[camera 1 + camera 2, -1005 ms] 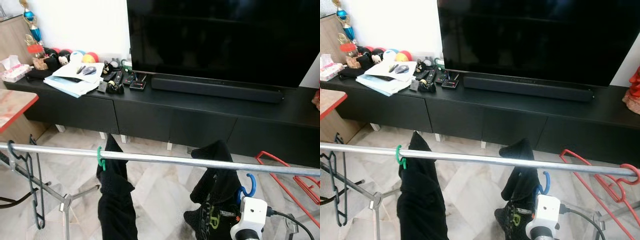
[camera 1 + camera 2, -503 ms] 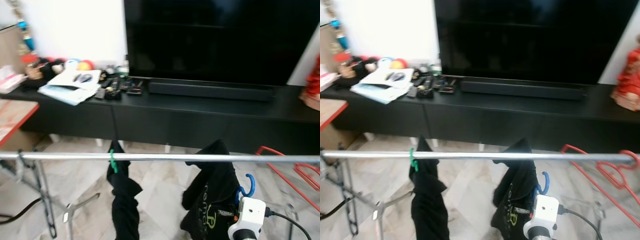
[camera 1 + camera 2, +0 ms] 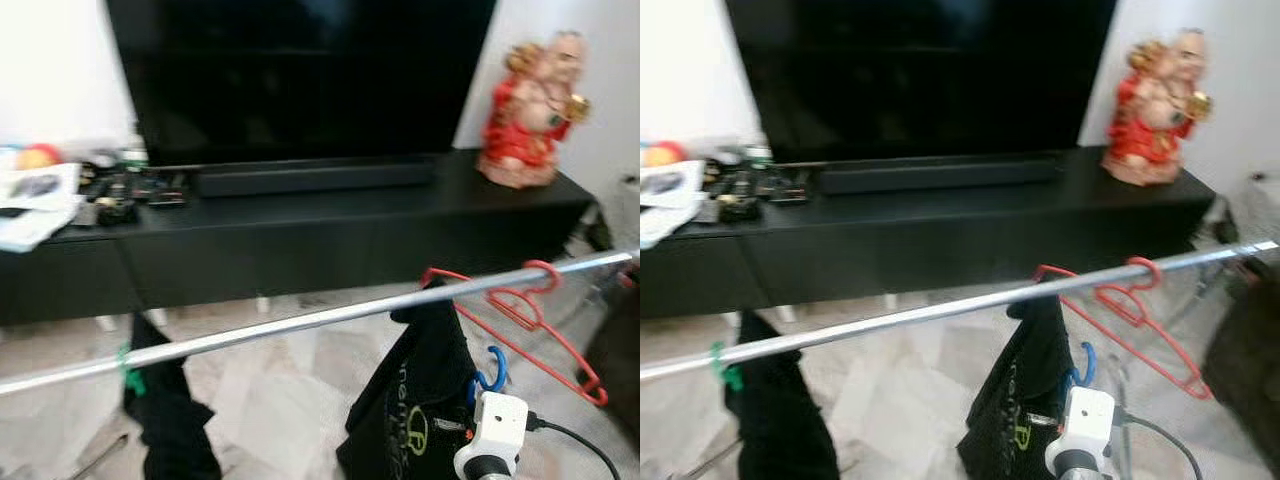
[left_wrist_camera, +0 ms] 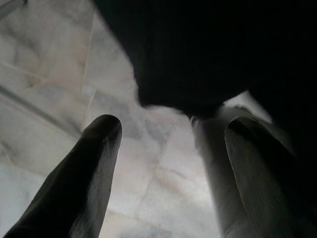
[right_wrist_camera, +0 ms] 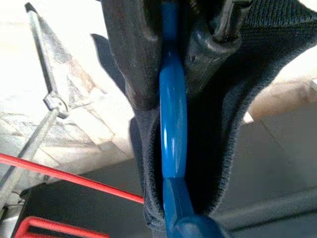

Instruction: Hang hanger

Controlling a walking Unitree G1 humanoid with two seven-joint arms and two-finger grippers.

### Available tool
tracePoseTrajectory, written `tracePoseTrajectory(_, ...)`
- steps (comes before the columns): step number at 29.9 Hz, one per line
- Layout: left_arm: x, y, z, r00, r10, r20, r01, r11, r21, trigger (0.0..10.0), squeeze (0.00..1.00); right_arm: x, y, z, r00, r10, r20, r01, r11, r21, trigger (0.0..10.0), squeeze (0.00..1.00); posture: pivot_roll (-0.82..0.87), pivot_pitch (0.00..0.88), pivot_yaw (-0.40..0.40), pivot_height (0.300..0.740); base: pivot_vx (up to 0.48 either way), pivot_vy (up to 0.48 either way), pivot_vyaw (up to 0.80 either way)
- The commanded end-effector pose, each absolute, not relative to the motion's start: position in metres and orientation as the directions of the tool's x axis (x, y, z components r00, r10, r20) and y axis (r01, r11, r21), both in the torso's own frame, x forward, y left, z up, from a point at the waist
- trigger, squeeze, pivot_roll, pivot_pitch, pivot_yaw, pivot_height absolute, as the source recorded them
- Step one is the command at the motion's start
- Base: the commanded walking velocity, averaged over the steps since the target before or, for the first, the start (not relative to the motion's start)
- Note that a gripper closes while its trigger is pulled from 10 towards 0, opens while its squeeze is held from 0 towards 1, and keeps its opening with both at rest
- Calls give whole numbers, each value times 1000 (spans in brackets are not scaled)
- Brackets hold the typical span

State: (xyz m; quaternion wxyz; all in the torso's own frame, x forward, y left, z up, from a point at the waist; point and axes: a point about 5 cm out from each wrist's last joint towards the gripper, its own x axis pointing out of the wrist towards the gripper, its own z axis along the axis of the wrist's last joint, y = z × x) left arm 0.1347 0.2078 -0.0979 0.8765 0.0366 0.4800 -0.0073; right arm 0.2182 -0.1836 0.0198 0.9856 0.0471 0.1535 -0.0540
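Note:
A blue hanger point(image 5: 172, 114) carrying a black garment with a green logo point(image 3: 408, 405) is clamped between the fingers point(image 5: 130, 54) of my right gripper point(image 5: 171, 91), which is shut on it. The blue hook point(image 3: 494, 366) rises beside the white wrist camera point(image 3: 494, 430), just below the silver rail point(image 3: 300, 322) and not over it. The rail slants up toward the right. My left gripper point(image 4: 171, 141) is open above the marble floor, with dark cloth point(image 4: 198, 54) just beyond its fingertips.
On the rail hang a green hanger with a black garment point(image 3: 165, 420) at the left and an empty red hanger point(image 3: 528, 305) at the right. Behind stand a black TV cabinet point(image 3: 330, 235), a TV point(image 3: 300, 75), a soundbar, a red figurine point(image 3: 530, 110) and papers point(image 3: 30, 205).
The camera has swung to the right, so the figurine and the rail's right end have come into view. The blue hanger stays held in my right gripper below the rail.

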Motion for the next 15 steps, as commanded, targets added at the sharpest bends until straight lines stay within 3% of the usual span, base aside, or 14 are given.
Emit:
tracePoseTrajectory(1,124,210,-101,504,19,-864,62,996,58,10000,0,225,-180,29,963,-78,-257,99,992,71,10000,0,-94,29,20,740,0,0,0)
tracePoseTrajectory(12,124,210,-101,503,10,-864,63,997,48,10000,0,225,-179,26,960,-73,-269,92,994,58,10000,0,-92,38,26,740,0,0,0)
tracePoseTrajectory(15,125,210,-101,504,8,-864,64,997,46,10000,0,225,-180,26,959,-76,-272,93,994,53,10000,0,-92,39,28,740,-285,0,0)
